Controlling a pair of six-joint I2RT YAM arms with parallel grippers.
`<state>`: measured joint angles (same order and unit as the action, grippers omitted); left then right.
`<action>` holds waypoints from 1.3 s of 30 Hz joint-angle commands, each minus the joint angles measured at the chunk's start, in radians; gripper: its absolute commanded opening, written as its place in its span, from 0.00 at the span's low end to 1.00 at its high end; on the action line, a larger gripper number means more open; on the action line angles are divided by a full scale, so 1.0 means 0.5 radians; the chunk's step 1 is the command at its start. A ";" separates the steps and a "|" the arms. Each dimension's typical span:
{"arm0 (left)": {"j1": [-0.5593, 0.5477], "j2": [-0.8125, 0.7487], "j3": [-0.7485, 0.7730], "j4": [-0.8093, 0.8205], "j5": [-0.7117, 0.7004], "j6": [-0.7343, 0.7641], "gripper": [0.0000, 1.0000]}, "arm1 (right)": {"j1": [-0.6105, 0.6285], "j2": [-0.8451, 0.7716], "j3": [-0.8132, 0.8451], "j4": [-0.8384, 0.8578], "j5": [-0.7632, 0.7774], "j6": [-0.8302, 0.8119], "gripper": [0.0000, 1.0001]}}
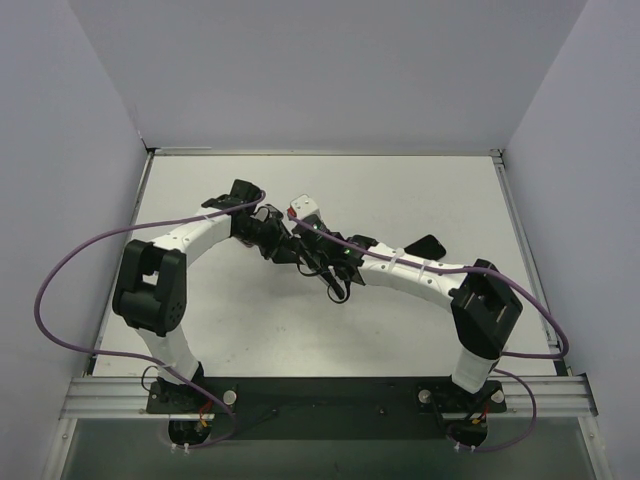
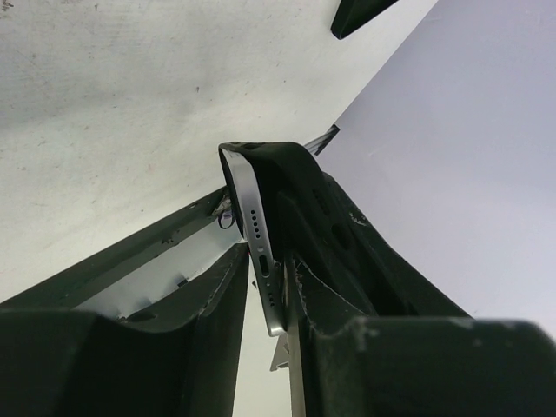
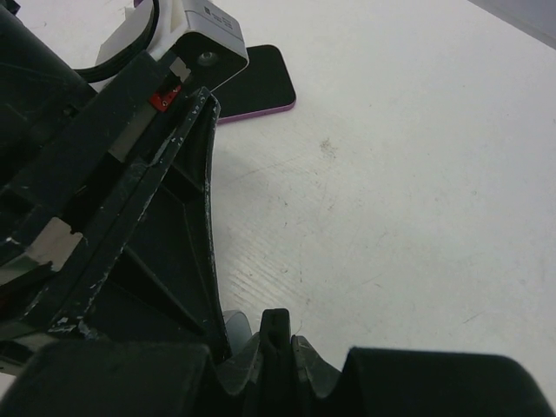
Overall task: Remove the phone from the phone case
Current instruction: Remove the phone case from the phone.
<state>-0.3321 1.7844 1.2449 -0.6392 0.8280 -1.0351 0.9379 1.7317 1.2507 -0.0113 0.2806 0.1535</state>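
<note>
The 2 arms meet at the centre of the top view, above the white tabletop (image 1: pixel 400 330). The left gripper (image 1: pixel 279 241) points toward frame right and the right gripper (image 1: pixel 311 238) toward the upper left, their black parts overlapping so the task's things are hidden there. The left wrist view shows them at frame centre: a silver-edged phone (image 2: pixel 261 252) stands on edge with its charging port and rows of small holes facing the camera. A black rubbery phone case (image 2: pixel 300 195) lies along the phone's right side and wraps over its upper end. Whether the case has come free anywhere I cannot tell. The left gripper's 2 black fingers (image 2: pixel 187 339) rise from the bottom of that frame, 1 touching the phone's silver edge and the other pressed against the case, so they pinch phone and case together. In the right wrist view, long black finger parts run diagonally from lower left toward a white box-shaped module (image 3: pixel 208 26) at the upper left, with only a thin strip between them. Whether the right fingers grip anything I cannot tell. Beyond the module a flat black slab with a purple edge (image 3: pixel 258 82) lies on the table. In the top view a dark flat shape (image 1: pixel 425 245) rests on the table just beyond the right forearm. I cannot tell whether it is that same slab. Purple cables (image 1: pixel 60 280) loop out from both arms.
</note>
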 commanded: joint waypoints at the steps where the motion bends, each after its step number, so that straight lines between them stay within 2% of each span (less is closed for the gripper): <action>1: -0.005 0.058 0.032 -0.047 -0.045 0.048 0.31 | 0.011 -0.076 0.079 0.194 0.095 -0.037 0.00; 4: -0.005 0.058 0.032 -0.062 -0.061 0.061 0.27 | 0.011 -0.076 0.088 0.191 0.108 -0.062 0.00; 5: -0.005 0.061 0.035 -0.062 -0.064 0.058 0.22 | 0.014 -0.076 0.088 0.194 0.111 -0.065 0.00; 6: -0.002 0.061 0.032 -0.062 -0.064 0.058 0.17 | 0.011 -0.073 0.088 0.197 0.114 -0.071 0.00; 7: -0.002 0.067 0.035 -0.065 -0.058 0.061 0.00 | 0.011 -0.073 0.088 0.197 0.123 -0.077 0.00; 13: 0.053 0.045 0.038 -0.133 -0.094 0.104 0.00 | -0.001 -0.058 0.116 0.133 0.233 -0.270 0.00; 17: 0.063 0.018 0.056 -0.139 -0.082 0.107 0.00 | -0.056 -0.046 0.168 0.047 0.313 -0.289 0.00; 24: 0.060 -0.037 0.087 -0.164 -0.064 0.091 0.00 | -0.148 0.114 0.572 -0.440 0.301 -0.270 0.00; 27: 0.078 -0.059 0.130 -0.179 -0.064 0.082 0.00 | -0.182 0.184 0.695 -0.511 0.335 -0.261 0.00; 31: 0.136 -0.105 0.197 -0.194 -0.055 0.122 0.00 | -0.411 0.233 0.833 -0.643 0.108 -0.114 0.00; 34: 0.182 -0.160 0.198 -0.112 0.001 0.156 0.00 | -0.580 0.255 0.919 -0.769 -0.238 0.073 0.00; 35: 0.192 -0.172 0.170 -0.032 0.025 0.156 0.00 | -0.709 0.264 0.956 -0.790 -0.430 0.177 0.00; 38: 0.216 -0.215 0.152 0.036 0.053 0.183 0.00 | -0.948 0.295 0.996 -0.803 -0.692 0.361 0.00; 39: 0.222 -0.212 0.155 0.015 0.016 0.214 0.00 | -1.010 0.313 1.002 -0.803 -0.772 0.517 0.00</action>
<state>-0.2390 1.7531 1.2984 -0.6815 0.7929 -0.9668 0.5636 1.8641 1.7088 -0.3485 0.1135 0.2077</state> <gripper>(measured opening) 0.132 0.102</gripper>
